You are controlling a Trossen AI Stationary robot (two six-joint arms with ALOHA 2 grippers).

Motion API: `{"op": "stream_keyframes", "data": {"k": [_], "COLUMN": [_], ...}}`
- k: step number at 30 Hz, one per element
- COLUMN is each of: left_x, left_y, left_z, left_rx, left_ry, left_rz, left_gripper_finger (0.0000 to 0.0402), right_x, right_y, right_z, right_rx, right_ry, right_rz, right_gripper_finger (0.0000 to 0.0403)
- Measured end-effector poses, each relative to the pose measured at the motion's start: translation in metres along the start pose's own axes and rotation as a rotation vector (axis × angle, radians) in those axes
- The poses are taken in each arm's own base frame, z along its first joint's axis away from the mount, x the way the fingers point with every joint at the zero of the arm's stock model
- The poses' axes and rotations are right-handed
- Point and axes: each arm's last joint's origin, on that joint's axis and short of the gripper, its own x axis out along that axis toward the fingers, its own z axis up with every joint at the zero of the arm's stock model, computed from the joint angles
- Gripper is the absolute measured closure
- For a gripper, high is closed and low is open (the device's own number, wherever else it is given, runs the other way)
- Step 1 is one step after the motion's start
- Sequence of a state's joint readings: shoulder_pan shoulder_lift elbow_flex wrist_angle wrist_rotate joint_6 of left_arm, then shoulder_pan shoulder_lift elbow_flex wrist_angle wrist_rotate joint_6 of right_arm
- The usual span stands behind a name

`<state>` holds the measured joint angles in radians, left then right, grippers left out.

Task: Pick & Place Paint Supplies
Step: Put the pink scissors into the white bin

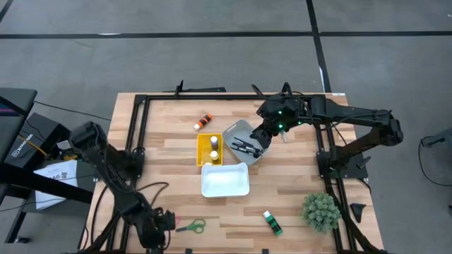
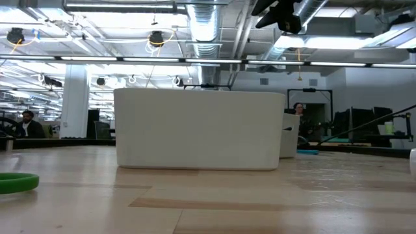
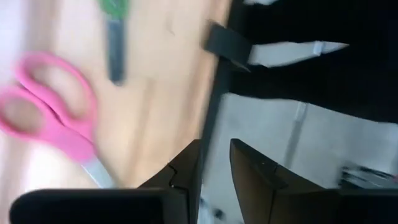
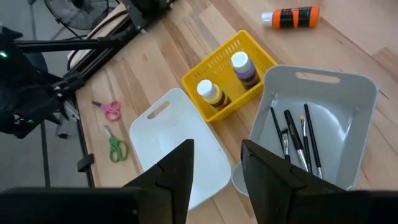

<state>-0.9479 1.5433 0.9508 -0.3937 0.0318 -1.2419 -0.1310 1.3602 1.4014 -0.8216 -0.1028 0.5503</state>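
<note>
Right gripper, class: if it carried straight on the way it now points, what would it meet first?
Probably the white plastic bin. The open right gripper hangs above the grey bin of thin dark paintbrushes, and the wrist view shows the white bin's rim between its fingers; depth is uncertain.

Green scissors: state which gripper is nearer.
Left. The left gripper hangs right beside the green scissors at the table's near edge; the right gripper hovers over the grey bin, far across.

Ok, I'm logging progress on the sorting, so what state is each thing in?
Yellow basket: holds two bottles.
Grey bin: holds brushes.
White bin: empty.
Orange bottle: lying loose.
Green scissors: lying loose.
Right tool: open, empty.
Left tool: open, empty.
</note>
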Motion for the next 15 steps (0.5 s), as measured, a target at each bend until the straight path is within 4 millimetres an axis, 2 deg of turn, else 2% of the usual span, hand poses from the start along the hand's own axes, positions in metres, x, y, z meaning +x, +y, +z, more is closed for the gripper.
{"op": "stream_keyframes", "data": {"k": [4, 8, 15], "left_x": [0.010, 0.012, 0.013], "left_y": [0.010, 0.019, 0.019], "left_z": [0.002, 0.000, -0.001], "left_rx": [0.060, 0.140, 0.257], "left_ry": [-0.052, -0.058, -0.087], "left_rz": [0.123, 0.232, 0.248], "left_gripper_finger": [0.0325, 0.0322, 0.0274], "right_x": [0.000, 0.000, 0.000], "right_y": [0.000, 0.000, 0.000], "right_z": [0.000, 0.000, 0.000], "right_rx": [0.000, 0.008, 0.010], "right_ry": [-0.001, -0.002, -0.004], "right_rz": [0.001, 0.001, -0.002], "right_gripper_finger": [0.0274, 0.0274, 0.0274]}}
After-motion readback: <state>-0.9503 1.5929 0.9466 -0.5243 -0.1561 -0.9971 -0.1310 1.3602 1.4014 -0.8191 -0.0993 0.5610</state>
